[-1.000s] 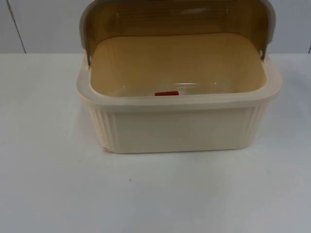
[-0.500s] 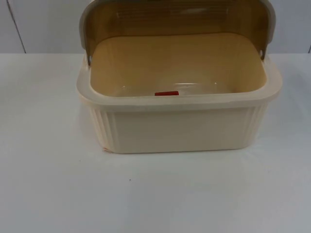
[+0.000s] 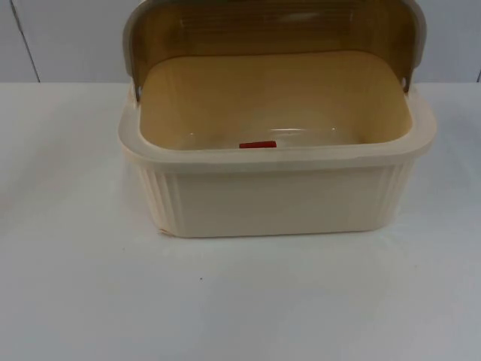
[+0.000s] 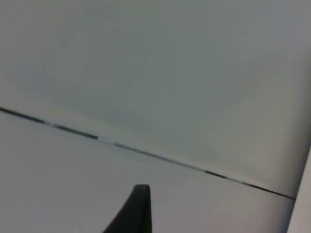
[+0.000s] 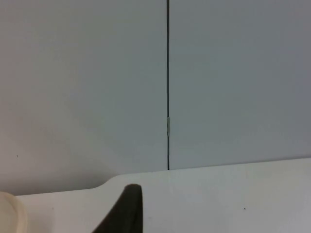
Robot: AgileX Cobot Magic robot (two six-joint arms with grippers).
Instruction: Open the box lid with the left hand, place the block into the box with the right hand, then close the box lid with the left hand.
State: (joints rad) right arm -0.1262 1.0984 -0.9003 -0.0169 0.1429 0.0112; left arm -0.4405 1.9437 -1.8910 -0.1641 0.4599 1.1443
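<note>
Box (image 3: pixel 276 197): cream, on the white table (image 3: pixel 90 301), brown lid (image 3: pixel 270 34) raised behind it.
Block (image 3: pixel 258 145): red, inside the box, against its near wall.
Left gripper (image 4: pixel 138 211): away from the box, facing the partition wall (image 4: pixel 170 73); jaw state unclear.
Right gripper (image 5: pixel 127 208): beside the box rim, well off the block; jaw state unclear.

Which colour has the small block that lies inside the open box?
The block is red; it shows best in the top view, against the box's cream wall.

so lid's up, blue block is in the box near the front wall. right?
Not quite: the block is red, not blue. The top view shows it inside the box, close behind the front wall, with the lid raised at the back.
</note>
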